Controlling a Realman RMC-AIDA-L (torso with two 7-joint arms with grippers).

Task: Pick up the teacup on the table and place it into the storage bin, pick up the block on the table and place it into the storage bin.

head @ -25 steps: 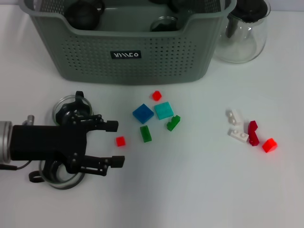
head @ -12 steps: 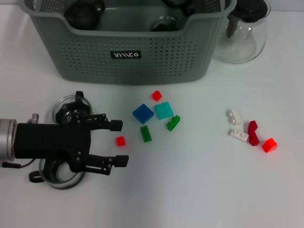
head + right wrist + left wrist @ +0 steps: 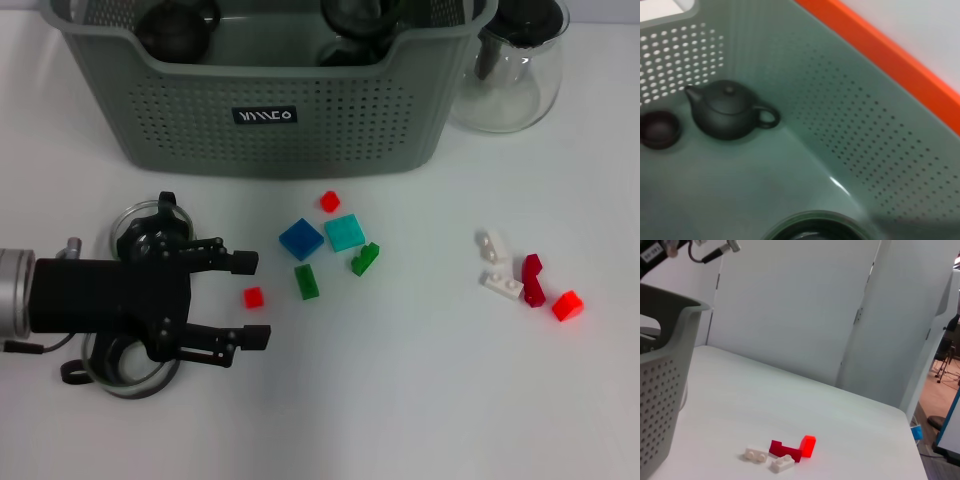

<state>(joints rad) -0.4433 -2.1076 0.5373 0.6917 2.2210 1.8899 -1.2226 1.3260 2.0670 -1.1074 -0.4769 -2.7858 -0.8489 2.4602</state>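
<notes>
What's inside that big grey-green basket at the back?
Inside the storage bin sits a dark teapot with a small dark cup beside it, and something round and dark-rimmed nearer the camera. The front wall hides most of the floor from the head view.

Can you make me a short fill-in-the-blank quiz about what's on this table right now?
1. The left gripper hangs open well above a small ____ block.
2. The storage bin has a dark ____ inside.
3. The glass pitcher stands beside the bin's ____ end.

Missing words: red; teapot; right
</notes>
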